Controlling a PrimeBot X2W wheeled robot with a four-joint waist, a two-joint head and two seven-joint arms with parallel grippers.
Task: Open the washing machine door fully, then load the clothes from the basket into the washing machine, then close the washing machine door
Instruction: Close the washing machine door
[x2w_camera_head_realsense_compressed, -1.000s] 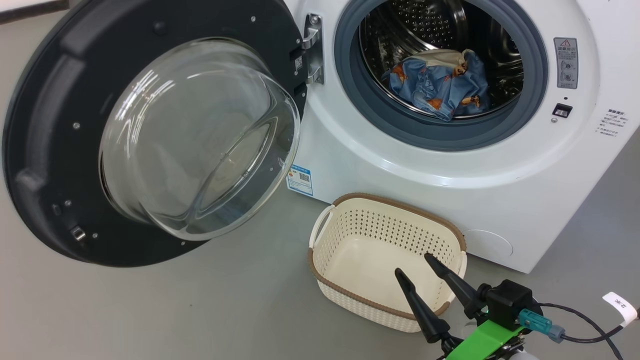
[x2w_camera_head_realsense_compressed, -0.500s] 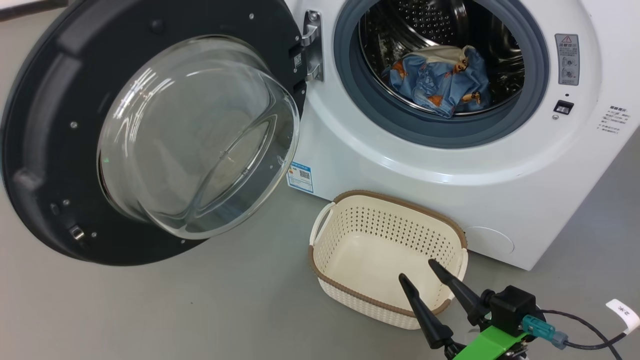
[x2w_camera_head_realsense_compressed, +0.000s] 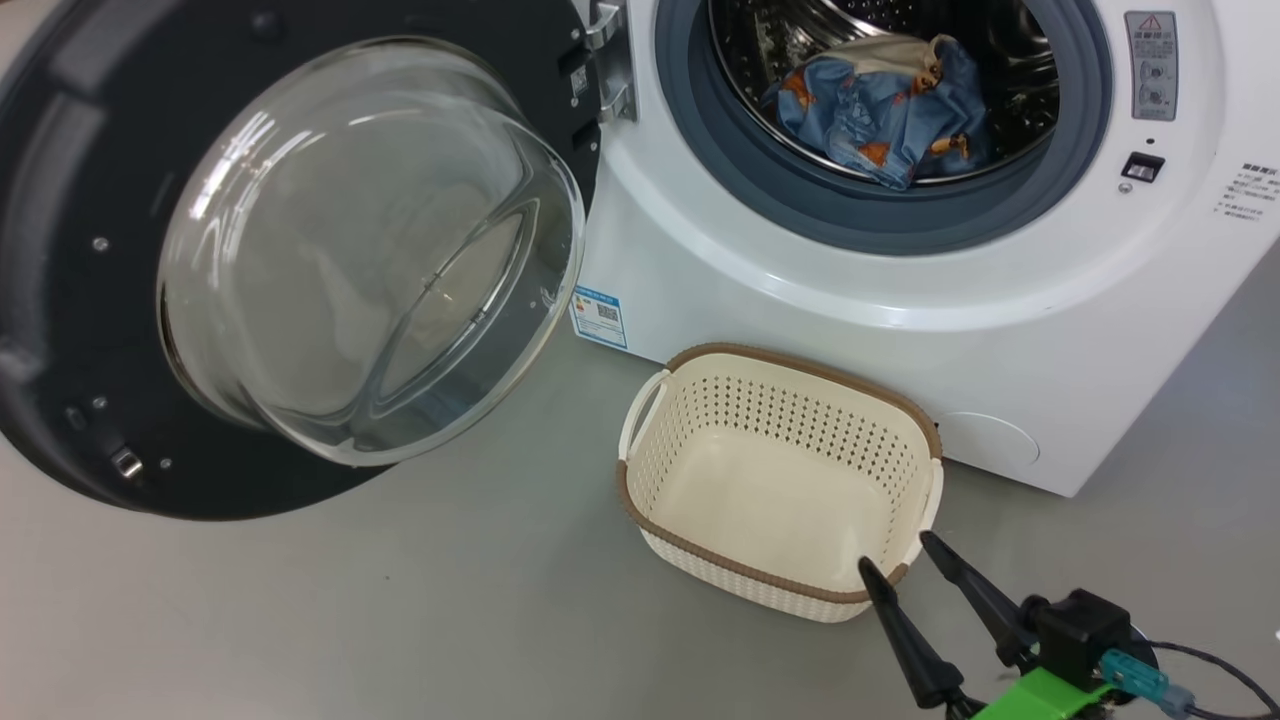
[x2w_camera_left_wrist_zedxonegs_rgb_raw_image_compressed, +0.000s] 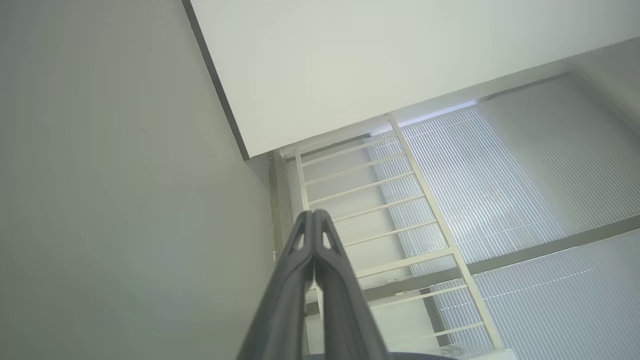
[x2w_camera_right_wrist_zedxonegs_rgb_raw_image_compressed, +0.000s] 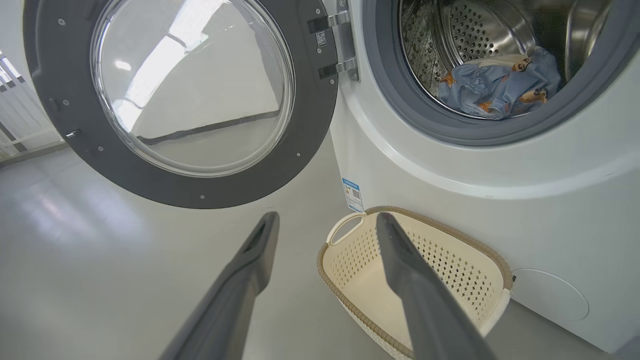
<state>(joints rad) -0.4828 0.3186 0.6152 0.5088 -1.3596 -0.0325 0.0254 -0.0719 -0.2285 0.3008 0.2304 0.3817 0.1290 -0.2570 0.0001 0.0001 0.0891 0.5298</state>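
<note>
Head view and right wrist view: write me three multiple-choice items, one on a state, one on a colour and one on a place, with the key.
1. The door is: A shut, B barely ajar, C wide open.
2. The rim of the basket is: A brown, B blue, C black.
3. The clothes lie: A in the basket, B in the drum, C draped over the door.

Key: 1 C, the door is swung clear of the opening with its glass bowl facing out. 2 A, a brown woven band runs round the cream walls. 3 B, the blue fabric sits inside the steel drum and the basket is empty.
</note>
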